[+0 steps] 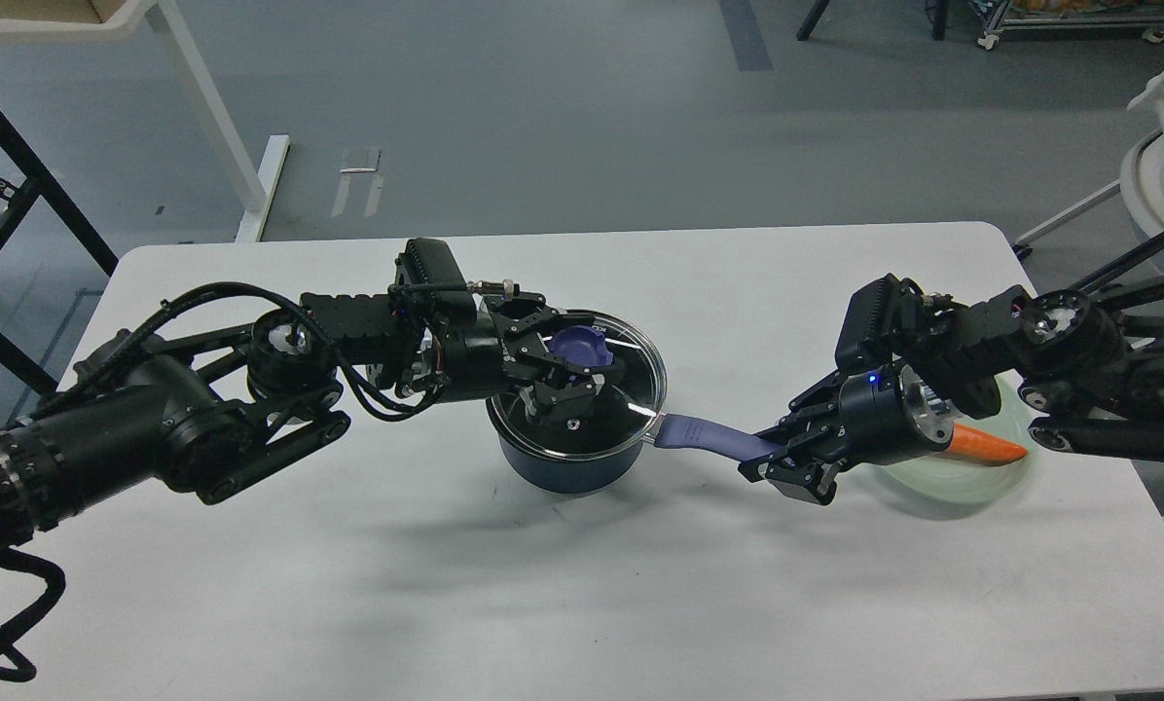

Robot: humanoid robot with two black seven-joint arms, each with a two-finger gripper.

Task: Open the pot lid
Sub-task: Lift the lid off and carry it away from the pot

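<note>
The pot (567,465) sits near the middle of the white table (446,584), its long purple-blue handle (709,435) pointing right. The lid (597,389) lies over the pot's mouth, apparently tilted, its far-right rim higher than the pot's edge. The left end effector (567,375) reaches in from the left over the lid, and its fingers (543,341) sit on either side of the purple-blue knob (582,346), clamped on it as far as the view shows. The right end effector (786,458) comes in from the right and its fingers are closed around the far end of the handle. Behind the right arm, near the table's right edge, a pale green plate (962,482) holds an orange carrot (989,446), partly hidden by the wrist
</note>
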